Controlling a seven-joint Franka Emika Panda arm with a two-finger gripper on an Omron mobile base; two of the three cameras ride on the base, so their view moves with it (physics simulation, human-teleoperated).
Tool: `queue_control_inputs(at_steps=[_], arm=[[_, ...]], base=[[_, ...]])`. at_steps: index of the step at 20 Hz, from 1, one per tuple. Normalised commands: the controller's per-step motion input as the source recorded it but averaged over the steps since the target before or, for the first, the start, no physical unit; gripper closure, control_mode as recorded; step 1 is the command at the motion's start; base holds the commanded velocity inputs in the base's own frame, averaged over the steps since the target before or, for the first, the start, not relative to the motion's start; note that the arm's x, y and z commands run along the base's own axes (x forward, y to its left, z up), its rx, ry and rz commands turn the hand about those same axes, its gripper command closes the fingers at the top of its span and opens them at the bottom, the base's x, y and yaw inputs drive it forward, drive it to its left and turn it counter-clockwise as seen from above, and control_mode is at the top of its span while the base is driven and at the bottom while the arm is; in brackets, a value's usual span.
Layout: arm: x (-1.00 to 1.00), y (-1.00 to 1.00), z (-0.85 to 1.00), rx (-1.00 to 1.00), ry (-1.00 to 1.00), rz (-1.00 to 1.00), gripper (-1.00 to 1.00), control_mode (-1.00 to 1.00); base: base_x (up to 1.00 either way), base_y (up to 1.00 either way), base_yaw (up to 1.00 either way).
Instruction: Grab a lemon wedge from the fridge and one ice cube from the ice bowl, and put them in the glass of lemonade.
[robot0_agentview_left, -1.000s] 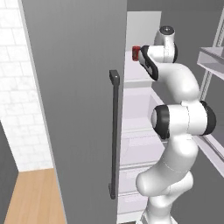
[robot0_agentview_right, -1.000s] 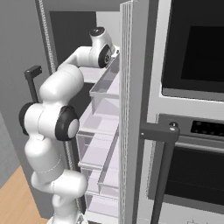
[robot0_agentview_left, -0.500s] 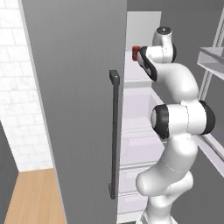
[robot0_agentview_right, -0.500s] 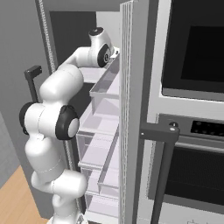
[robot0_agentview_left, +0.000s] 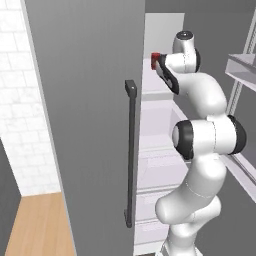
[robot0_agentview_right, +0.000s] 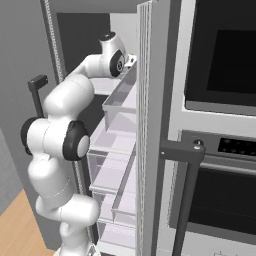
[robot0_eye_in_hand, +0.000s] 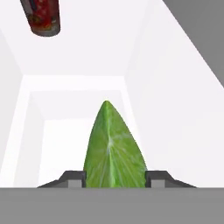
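hand (robot0_eye_in_hand: 114, 178): closed partway, both finger tips pressed against the sides of the lemon wedge (robot0_eye_in_hand: 113, 148) | lemon wedge: lower centre of hand view, point up, inside the white fridge (robot0_agentview_left: 95, 125) interior | red cup (robot0_eye_in_hand: 43, 16): upper left of hand view | arm: reached into the upper fridge shelf, upper right of left base view

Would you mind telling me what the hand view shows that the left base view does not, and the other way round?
Hand view alone: the lemon wedge, green, standing between the two fingertips of the pincer, which sit close against its sides, over a white shelf.
Left base view alone: the arm reaching into the upper fridge, its grey door open with the dark bar handle, plus white tiled wall and wooden floor.
Both: the dark-red cup and the fridge's white interior.
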Motion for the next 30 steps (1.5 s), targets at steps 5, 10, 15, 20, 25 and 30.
queue_control_inputs(at_steps=[5, 10, 15, 20, 25, 30], arm=[[-0.89, 0.19, -0.42, 0.0, 0.01, 0.0, 1.0, -1.0], [-1.0, 0.41, -0.42, 0.0, 0.0, 0.0, 1.0, -1.0], [-1.0, 0.34, -0.21, 0.0, -0.01, 0.0, 1.0, -1.0], [-1.0, 0.01, 0.0, 0.0, -0.05, 0.0, 1.0, -1.0], [-1.0, 0.02, 0.0, 0.02, -0.01, 0.0, 1.0, -1.0], [-1.0, 0.23, 0.0, 0.03, -0.03, 0.0, 1.0, -1.0]], base=[[0.0, 0.0, 0.0], [0.0, 0.0, 0.0], [0.0, 0.0, 0.0], [0.0, 0.0, 0.0], [0.0, 0.0, 0.0], [0.0, 0.0, 0.0]])
